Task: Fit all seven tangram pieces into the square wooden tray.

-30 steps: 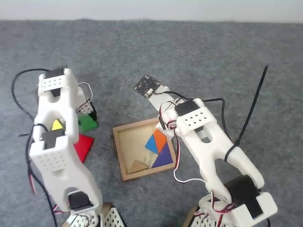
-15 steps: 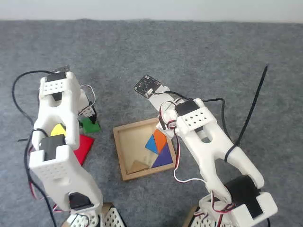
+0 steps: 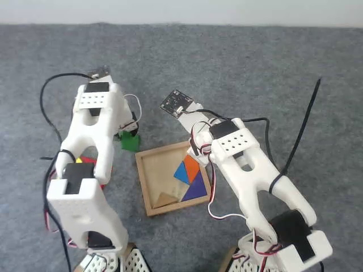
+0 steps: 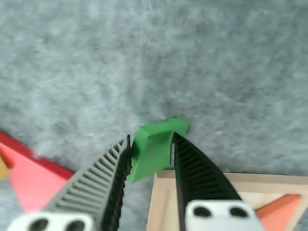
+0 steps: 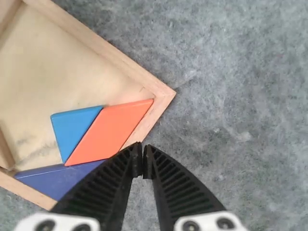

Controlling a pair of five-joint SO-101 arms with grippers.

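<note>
Left gripper (image 4: 150,139) is pinching the green piece (image 4: 161,129) beside the tray (image 4: 269,180), likely risking a snag on its rim if carried low.

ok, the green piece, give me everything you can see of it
The green piece is a flat block, plain matte green, likely painted wood, with sharp corners; its full outline is hidden. It sits clamped between the black ribbed fingers of the left gripper, tilted, over the grey carpet just outside a corner of the wooden tray. Whether it touches the carpet or the tray cannot be told.
</note>
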